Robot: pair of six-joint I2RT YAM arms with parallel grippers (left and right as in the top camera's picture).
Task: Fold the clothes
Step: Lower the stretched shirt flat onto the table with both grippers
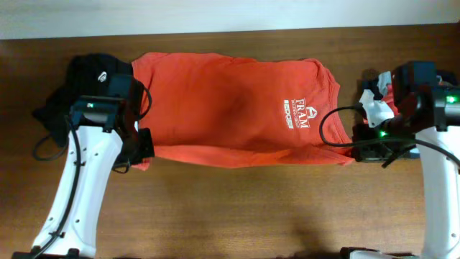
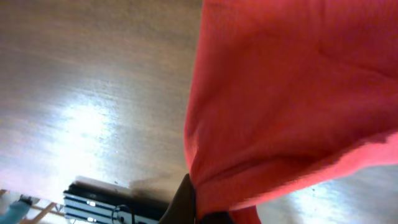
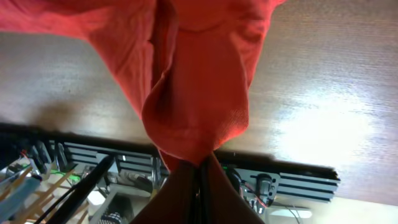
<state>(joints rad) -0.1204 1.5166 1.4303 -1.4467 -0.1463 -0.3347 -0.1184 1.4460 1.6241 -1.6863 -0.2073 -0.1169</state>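
At the near edge of the table [image 1: 237, 208] two white arms come in, left arm [image 1: 79, 187] and right arm [image 1: 442, 194]. Just past them, the left gripper [image 1: 142, 147] is clamped tight on the near-left corner of the shirt [image 1: 223, 108]. Its wrist view shows red cloth bunched and pinched at the dark fingers [image 2: 178, 204], with the rest spreading up and right over bare wood. On the right side, the right gripper [image 1: 357, 150] is likewise closed on the near-right corner, and the fabric gathers into a fold between its fingers [image 3: 180, 193]. The shirt lies spread across mid-table, sideways, its near edge lifted, with the white print [image 1: 296, 114] toward its right end. At far left a black garment [image 1: 85, 72] is heaped against the shirt's far-left corner. At far right, a white crumpled piece [image 1: 375, 106] (cloth or paper, can't tell) sits just beside the shirt's right edge.
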